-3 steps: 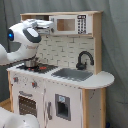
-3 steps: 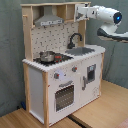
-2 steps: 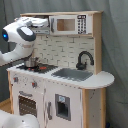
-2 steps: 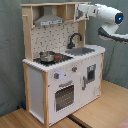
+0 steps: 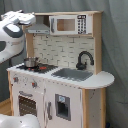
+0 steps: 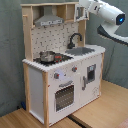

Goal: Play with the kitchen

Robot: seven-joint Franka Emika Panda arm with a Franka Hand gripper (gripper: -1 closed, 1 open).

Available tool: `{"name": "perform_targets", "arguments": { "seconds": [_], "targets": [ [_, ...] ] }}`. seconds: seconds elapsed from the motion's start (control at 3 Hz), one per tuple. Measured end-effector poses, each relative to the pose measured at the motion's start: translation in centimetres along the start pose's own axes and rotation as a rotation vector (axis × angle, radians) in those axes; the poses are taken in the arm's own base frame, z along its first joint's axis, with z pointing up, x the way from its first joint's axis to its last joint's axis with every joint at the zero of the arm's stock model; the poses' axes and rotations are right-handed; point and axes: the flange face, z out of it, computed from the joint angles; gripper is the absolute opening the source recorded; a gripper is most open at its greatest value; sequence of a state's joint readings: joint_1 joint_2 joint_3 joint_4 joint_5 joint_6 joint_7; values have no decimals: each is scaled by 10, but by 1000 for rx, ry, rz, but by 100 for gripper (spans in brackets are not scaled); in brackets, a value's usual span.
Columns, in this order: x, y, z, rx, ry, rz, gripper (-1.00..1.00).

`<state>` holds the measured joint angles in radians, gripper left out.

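Risk: my arm [image 6: 107, 12] hovers beside the kitchen [image 6: 60, 65] top; careless swing knocks it. Gripper state, I cannot tell.

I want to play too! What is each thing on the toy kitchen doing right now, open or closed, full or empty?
oven door: closed
microwave door: closed
cabinet door under the sink: closed
sink: empty, no water visible
faucet: upright, nothing running
pot: sitting on the stove, contents cannot be told
robot arm: raised beside the kitchen top; claw not clear
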<state>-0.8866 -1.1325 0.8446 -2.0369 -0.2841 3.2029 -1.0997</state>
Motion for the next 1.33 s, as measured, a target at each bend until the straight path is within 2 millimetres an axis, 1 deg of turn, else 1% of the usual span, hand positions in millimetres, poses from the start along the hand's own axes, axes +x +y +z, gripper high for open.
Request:
{"name": "perform_targets", "arguments": {
  "seconds": [0.33, 0.67, 1.0, 1.33],
  "targets": [
    [15, 26, -12, -42, -26, 40, 100],
    [36, 47, -21, -76, -51, 85, 100],
    [59, 61, -23, -104, -77, 137, 100],
    [74, 67, -22, -120, -99, 182, 100]
  ]
}}
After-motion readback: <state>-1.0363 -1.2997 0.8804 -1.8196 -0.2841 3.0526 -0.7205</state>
